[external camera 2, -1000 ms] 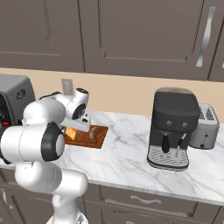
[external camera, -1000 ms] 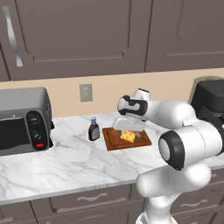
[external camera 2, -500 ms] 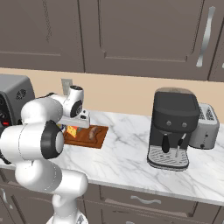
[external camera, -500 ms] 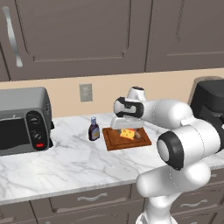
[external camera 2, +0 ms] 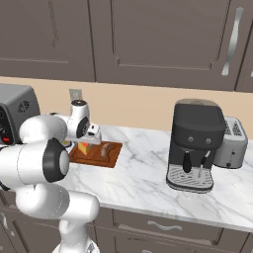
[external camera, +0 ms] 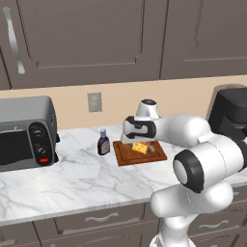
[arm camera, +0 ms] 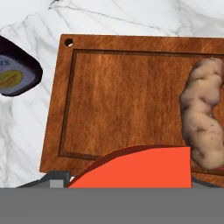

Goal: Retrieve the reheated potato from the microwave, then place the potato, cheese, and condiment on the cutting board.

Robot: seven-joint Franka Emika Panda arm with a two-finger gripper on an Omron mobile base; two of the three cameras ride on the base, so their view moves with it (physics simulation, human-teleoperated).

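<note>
Nearest in the hand view, the cheese (arm camera: 140, 168) fills the lower middle as an orange wedge, its flat cut edge toward the potato (arm camera: 203, 114). The fingers themselves are hidden at the bottom edge there, and in the base views the hand blocks them, so whether they clasp the wedge I cannot tell; they stand wide rather than pinched. The gripper (external camera: 140, 141) hangs low over the cutting board (external camera: 126, 155), just above the cheese (external camera: 141, 147).

The cutting board (arm camera: 122, 92) lies flat on the marble table (external camera: 72, 178), its long axis running left to right in the left base view. The potato lies on the board's far right side in the hand view, lumpy and elongated, its long axis running across the board's short dimension. From the right base view the potato (external camera 2: 104, 150) sits beside the cheese (external camera 2: 83, 148) on the board (external camera 2: 109, 159).

The condiment (external camera: 103, 142) stands upright on the table just left of the board, off it, cap up.

Farther left sits a silver toaster oven (external camera: 24, 132). At the table's right end stands a dark coffee machine (external camera 2: 193, 146).
</note>
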